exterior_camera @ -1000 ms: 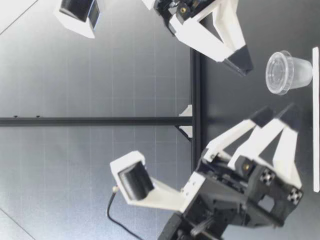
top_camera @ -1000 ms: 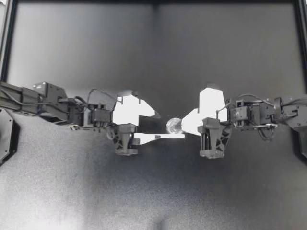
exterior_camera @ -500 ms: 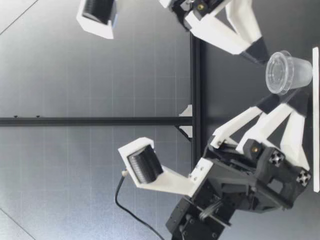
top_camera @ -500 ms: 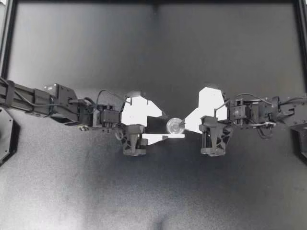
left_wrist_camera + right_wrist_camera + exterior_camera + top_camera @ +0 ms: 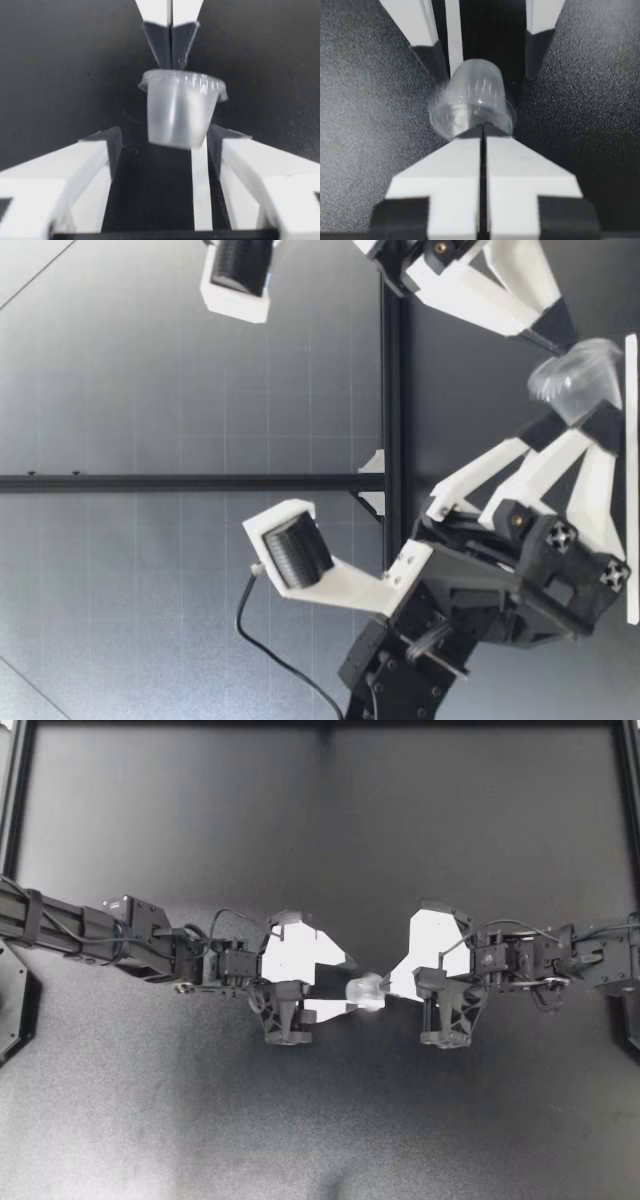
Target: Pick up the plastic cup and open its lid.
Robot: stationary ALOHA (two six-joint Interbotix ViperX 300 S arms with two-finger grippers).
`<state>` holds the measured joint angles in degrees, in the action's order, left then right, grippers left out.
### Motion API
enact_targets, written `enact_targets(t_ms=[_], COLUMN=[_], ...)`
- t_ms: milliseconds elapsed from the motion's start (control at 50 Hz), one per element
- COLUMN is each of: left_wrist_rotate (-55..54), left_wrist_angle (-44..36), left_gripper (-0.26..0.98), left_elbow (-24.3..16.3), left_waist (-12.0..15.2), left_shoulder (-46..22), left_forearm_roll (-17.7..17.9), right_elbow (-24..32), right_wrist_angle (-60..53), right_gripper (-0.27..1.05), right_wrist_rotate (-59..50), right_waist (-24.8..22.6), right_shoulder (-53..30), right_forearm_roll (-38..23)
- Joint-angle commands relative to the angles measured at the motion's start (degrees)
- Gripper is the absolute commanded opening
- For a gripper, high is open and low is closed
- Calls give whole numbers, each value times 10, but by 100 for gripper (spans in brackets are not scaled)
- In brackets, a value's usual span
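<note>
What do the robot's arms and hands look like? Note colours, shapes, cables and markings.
Both arms are black and jointed, with thin black cables looping near the wrists. The left hand and right hand have white, wedge-shaped fingers tipped with black pads. The low view shows small black-and-white checker marks on the left hand's body.

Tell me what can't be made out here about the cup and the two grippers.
Top view: the cup is a bright blur between the left gripper and right gripper; no detail shows.
Right wrist view: the shut gripper covers where it meets the lid, so a grip is unclear.
Left wrist view: the cup's blurred base hides whether it touches the table.
</note>
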<state>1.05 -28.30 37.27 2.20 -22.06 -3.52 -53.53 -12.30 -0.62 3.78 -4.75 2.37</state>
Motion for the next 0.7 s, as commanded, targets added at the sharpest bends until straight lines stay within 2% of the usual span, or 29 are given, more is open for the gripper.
enact_targets(t_ms=[0, 480, 680], left_wrist_rotate=[-1, -2, -1], left_wrist_angle=[-1, 18, 18], left_gripper=[59, 57, 37], left_elbow=[-14, -33, -37], left_waist=[0, 0, 0], left_shoulder=[8, -4, -11], left_forearm_roll=[-1, -1, -1], right_elbow=[7, 31, 31], right_wrist_angle=[-3, -3, -3], right_gripper=[-20, -20, -20], right_wrist_rotate=[-1, 0, 0], right_waist=[5, 4, 4], right_shoulder=[0, -20, -20], right_forearm_roll=[1, 2, 2])
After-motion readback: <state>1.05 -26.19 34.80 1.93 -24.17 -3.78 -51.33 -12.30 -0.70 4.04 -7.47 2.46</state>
